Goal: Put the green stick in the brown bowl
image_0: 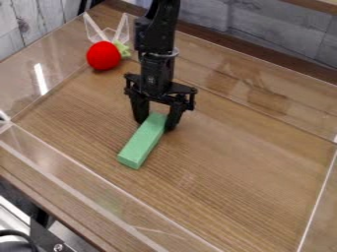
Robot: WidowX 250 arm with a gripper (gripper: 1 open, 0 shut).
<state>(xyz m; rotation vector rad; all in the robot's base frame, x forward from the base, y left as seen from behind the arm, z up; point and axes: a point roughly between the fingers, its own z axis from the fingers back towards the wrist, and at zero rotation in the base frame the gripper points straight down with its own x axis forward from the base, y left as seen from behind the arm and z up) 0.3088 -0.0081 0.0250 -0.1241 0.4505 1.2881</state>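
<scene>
The green stick (144, 142) lies flat on the wooden table, slanting from lower left to upper right. My gripper (161, 118) hangs straight down over the stick's upper end, its black fingers open and straddling that end. The fingertips sit level with the stick's top face. I cannot tell whether the pads touch it. The brown bowl is out of view.
A red ball with pale leaves (102, 54) rests at the back left. Clear plastic walls (39, 79) ring the wooden table (250, 138). The near wall edge runs along the bottom.
</scene>
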